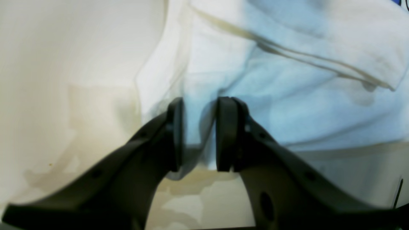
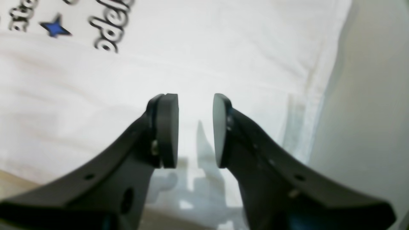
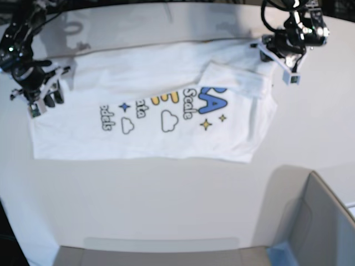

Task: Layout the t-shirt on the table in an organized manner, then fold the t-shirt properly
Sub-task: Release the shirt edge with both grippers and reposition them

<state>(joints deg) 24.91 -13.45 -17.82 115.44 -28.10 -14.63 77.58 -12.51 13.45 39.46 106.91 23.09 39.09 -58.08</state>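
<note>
A white t-shirt (image 3: 150, 119) is spread across the white table (image 3: 166, 205), printed side up, with its far edge folded over along the length and one sleeve (image 3: 236, 77) doubled back onto the chest. The cloth is judged light, limp and easily wrinkled, so it is best taken by pinching hems and corners, not the middle.

The left claw (image 1: 199, 134) is seen at the sleeve end, angled down, its pads parted above the cloth. The right claw (image 2: 195, 129) is held high over the hem end, near the side edge; its pads are parted with a clear gap, and whether cloth is caught between them cannot be told. A grey bin (image 3: 321, 221) is seen at the near corner.
</note>
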